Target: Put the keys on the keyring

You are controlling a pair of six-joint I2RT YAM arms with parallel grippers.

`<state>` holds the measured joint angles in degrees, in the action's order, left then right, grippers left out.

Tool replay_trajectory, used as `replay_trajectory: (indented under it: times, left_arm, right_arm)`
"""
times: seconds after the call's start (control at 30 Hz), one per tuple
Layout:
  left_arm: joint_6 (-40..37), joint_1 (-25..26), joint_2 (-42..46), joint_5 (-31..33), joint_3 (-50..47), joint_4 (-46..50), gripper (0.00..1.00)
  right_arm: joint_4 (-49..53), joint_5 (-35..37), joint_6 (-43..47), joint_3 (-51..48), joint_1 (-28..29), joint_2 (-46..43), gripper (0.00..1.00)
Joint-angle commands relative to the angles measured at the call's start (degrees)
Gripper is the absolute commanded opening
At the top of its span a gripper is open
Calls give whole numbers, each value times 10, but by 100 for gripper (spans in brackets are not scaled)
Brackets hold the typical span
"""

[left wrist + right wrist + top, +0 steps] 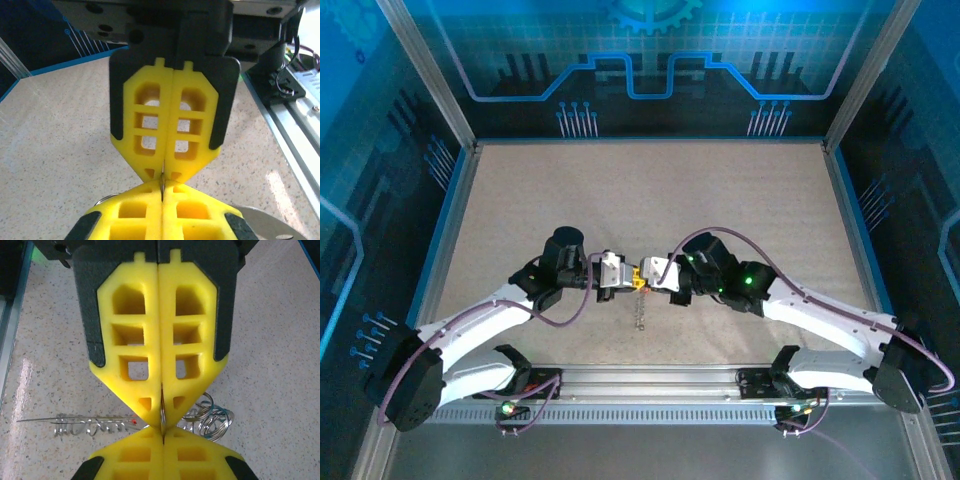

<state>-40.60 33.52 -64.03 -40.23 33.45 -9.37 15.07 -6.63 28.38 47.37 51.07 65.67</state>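
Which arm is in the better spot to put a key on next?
Right, narrowly. The left gripper and right gripper are both shut tip to tip on one thin metal piece, but the right wrist camera sees silver wire coils and a small red dot beside the fingertips.

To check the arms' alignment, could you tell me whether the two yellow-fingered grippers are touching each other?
Touching. In the right wrist view the yellow-fingered right gripper meets the left gripper tip to tip, with no gap showing.
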Motion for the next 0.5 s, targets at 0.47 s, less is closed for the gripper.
replay_trajectory:
  times: [0.47]
  left_arm:
    - [60,-6,17,-70,-11,-98,0]
  right_arm:
    - [-146,-141,-62,-112,-76,-99,22]
